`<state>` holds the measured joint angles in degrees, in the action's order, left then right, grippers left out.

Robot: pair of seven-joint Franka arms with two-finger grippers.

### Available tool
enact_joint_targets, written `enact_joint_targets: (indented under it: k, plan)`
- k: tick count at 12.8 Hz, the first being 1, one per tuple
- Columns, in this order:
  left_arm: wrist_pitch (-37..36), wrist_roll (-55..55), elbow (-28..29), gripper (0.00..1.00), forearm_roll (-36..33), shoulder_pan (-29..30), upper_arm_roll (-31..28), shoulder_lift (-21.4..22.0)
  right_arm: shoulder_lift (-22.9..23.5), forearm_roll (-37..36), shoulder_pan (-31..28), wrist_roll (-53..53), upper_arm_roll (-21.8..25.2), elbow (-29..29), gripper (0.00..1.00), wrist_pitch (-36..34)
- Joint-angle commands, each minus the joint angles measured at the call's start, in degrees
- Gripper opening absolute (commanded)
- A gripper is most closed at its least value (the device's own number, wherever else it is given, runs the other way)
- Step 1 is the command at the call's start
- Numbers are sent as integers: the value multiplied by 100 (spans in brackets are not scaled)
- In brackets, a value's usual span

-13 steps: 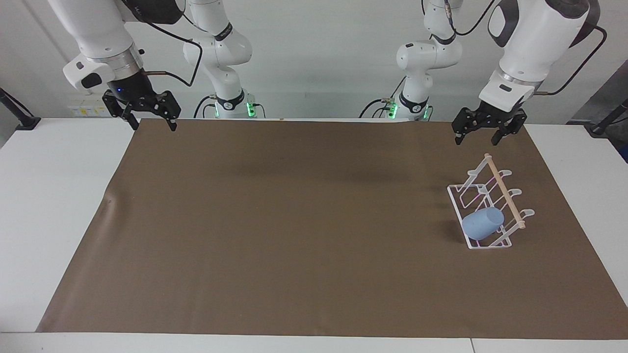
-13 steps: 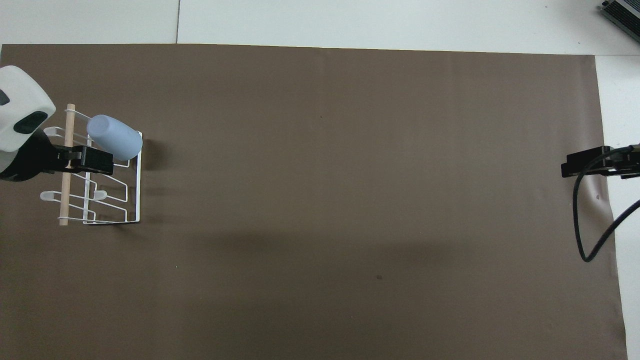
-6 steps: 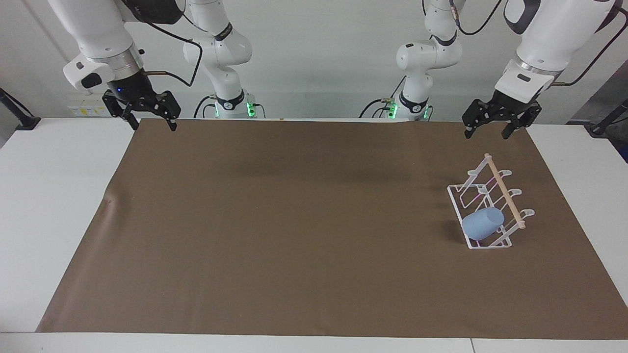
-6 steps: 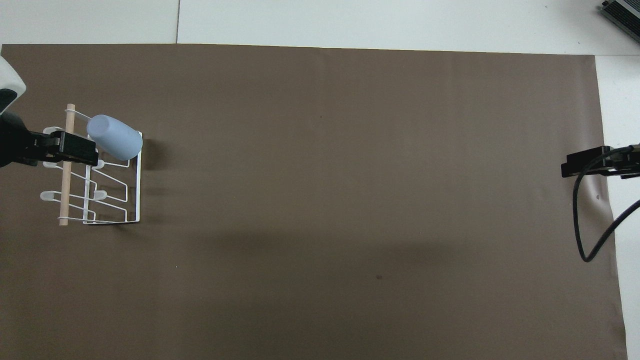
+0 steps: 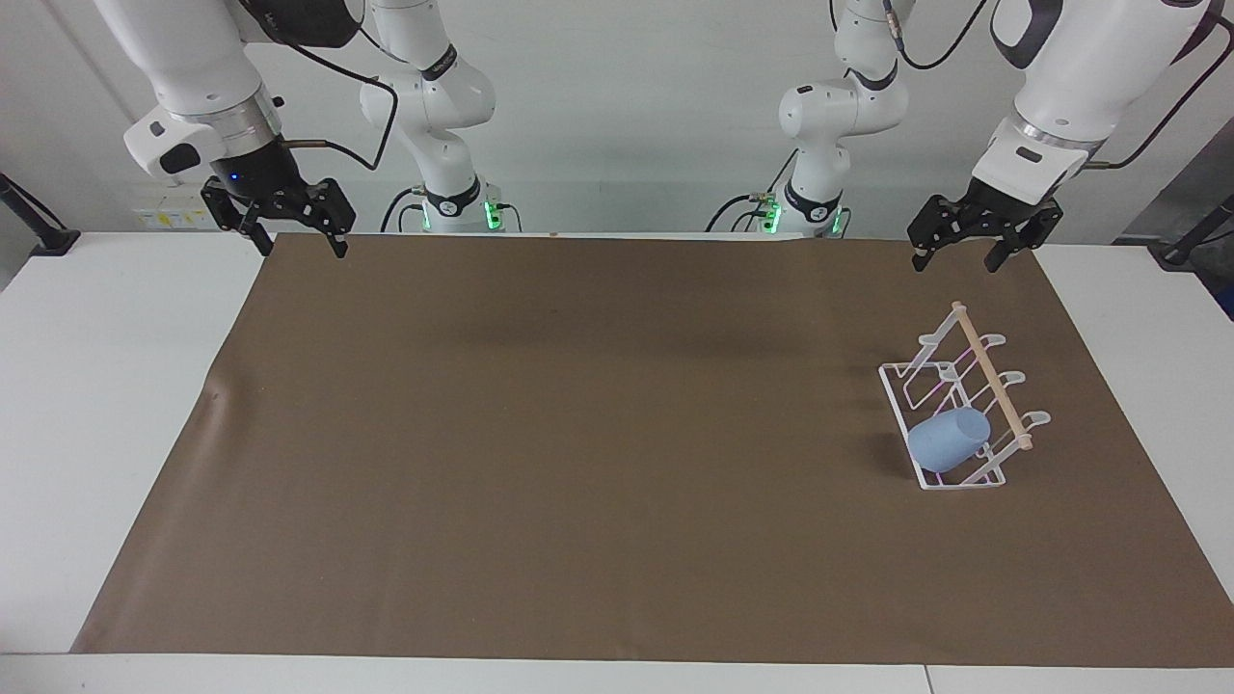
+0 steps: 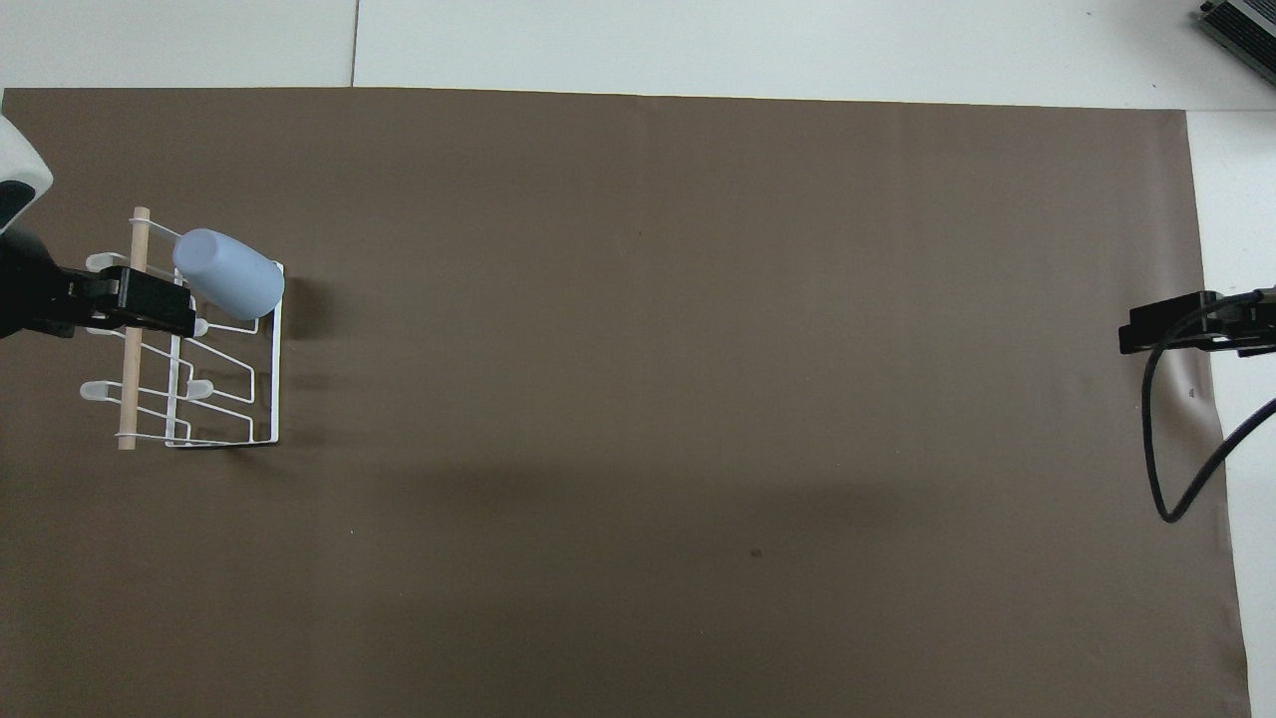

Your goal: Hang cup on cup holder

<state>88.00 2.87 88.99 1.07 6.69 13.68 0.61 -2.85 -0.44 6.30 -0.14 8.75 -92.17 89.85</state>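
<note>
The cup [image 5: 949,439] hangs on the cup holder [image 5: 964,405], at the end of the rack that is farther from the robots. It sits tipped on one slanted prong, with its closed bottom pointing up and away from the middle of the table and its mouth pushed down over the prong. The cup holder stands on the brown mat [image 5: 617,443] at the left arm's end of the table, with its wooden stick [image 5: 991,376] running away from the robots. The left gripper [image 5: 972,246] is the closer one. It is up in the air above the cup holder, well apart from the cup, and its fingers are spread wide with nothing between them. The right gripper [image 5: 291,233] waits over the other end of the mat, also spread wide and holding nothing. So the cup lies out in front of the left gripper, down low on the rack, and no hand touches it. The job looks done. A second ago the left gripper was lower and closer to the rack; now it has pulled up and back. The cup, the rack and the right gripper have not moved.
</note>
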Motion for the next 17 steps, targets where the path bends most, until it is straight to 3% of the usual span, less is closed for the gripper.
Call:
enact_joint_targets:
  k: [1,17]
  plan:
    - [-29,-278,223,100,87,61,12,167,-23,-52,-24,-100,-13,6,100,-91]
    - [94,-392,171,100,78,385,3,177,-23,-52,-24,-100,-13,6,100,-91]
